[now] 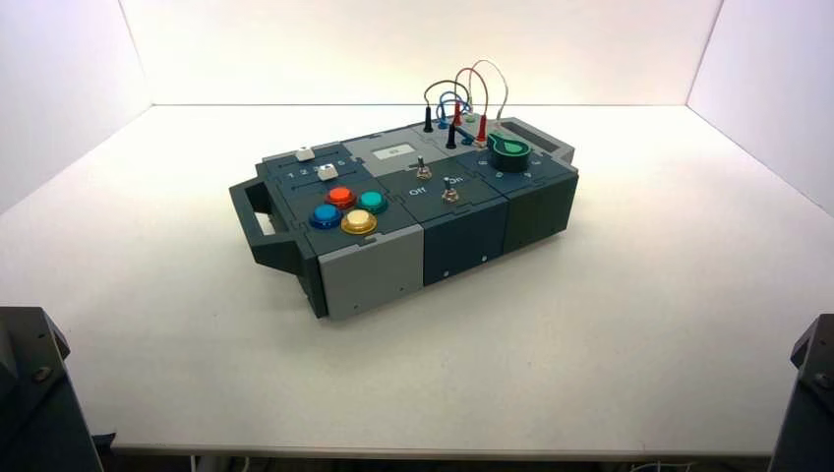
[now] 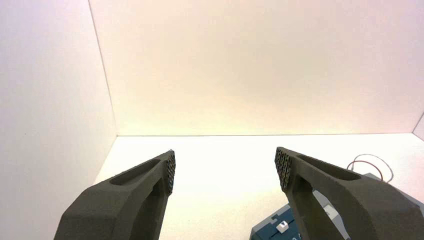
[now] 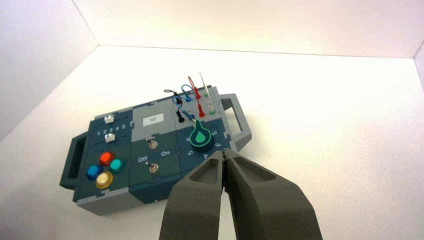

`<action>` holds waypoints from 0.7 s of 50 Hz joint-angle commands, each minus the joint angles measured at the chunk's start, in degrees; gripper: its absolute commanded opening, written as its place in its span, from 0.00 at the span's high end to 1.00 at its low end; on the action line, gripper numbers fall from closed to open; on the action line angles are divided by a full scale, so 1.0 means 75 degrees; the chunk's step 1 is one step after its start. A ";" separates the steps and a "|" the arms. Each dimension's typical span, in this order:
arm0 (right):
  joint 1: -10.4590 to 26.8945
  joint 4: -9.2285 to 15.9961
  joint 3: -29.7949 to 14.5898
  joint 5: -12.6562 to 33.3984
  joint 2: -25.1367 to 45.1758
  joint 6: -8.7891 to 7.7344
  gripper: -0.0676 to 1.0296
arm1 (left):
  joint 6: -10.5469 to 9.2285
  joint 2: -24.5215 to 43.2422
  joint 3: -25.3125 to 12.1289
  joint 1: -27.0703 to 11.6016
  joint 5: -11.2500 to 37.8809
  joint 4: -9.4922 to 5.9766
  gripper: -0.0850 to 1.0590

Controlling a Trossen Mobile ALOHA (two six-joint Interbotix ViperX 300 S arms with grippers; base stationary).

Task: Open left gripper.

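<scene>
My left gripper [image 2: 223, 167] is open wide and holds nothing; it hangs above the white table, with a corner of the box and a white slider [image 2: 282, 226] showing below it. My right gripper [image 3: 225, 154] is shut and empty, held back from the box's near side. The dark blue and grey box [image 1: 462, 231] stands turned in the middle of the table, also seen in the right wrist view [image 3: 150, 185]. Both arms are parked at the near corners: the left arm [image 1: 34, 393] and the right arm [image 1: 806, 393].
The box bears four coloured buttons [image 1: 344, 208], two toggle switches [image 1: 449, 194] lettered Off and On, a green knob [image 1: 509, 150], two white sliders [image 1: 304, 154] and looped wires [image 1: 462, 98] with plugs. White walls enclose the table on three sides.
</scene>
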 commanded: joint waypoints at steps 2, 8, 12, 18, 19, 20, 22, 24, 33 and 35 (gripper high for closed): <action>0.0023 0.0023 -0.0187 -0.0047 0.0129 -0.0012 0.96 | 0.0047 0.0070 -0.0117 0.0023 -0.0105 0.0012 0.03; 0.0035 0.0023 -0.0176 -0.0035 0.0129 -0.0012 0.96 | 0.0047 0.0070 -0.0105 0.0023 -0.0094 0.0012 0.03; 0.0023 0.0023 -0.0187 -0.0059 0.0129 -0.0012 0.96 | 0.0047 0.0070 -0.0117 0.0023 -0.0094 0.0012 0.03; 0.0023 0.0047 -0.0199 -0.0082 0.0141 -0.0012 0.96 | 0.0047 0.0059 -0.0105 0.0023 -0.0082 0.0012 0.03; 0.0023 0.0047 -0.0199 -0.0082 0.0129 0.0000 0.96 | 0.0047 0.0059 -0.0105 0.0023 -0.0082 0.0012 0.03; 0.0023 0.0047 -0.0199 -0.0082 0.0129 -0.0012 0.96 | 0.0047 0.0070 -0.0105 0.0023 -0.0082 0.0012 0.03; 0.0023 0.0047 -0.0199 -0.0082 0.0129 -0.0012 0.96 | 0.0047 0.0082 -0.0105 0.0023 -0.0082 0.0012 0.03; 0.0023 0.0047 -0.0199 -0.0082 0.0141 -0.0012 0.96 | 0.0047 0.0082 -0.0117 0.0023 -0.0082 0.0012 0.03; 0.0023 0.0070 -0.0187 -0.0094 0.0129 -0.0012 0.96 | 0.0047 0.0094 -0.0105 0.0023 -0.0094 0.0023 0.03; 0.0023 0.0070 -0.0187 -0.0094 0.0117 -0.0012 0.96 | 0.0047 0.0105 -0.0105 0.0023 -0.0094 0.0012 0.03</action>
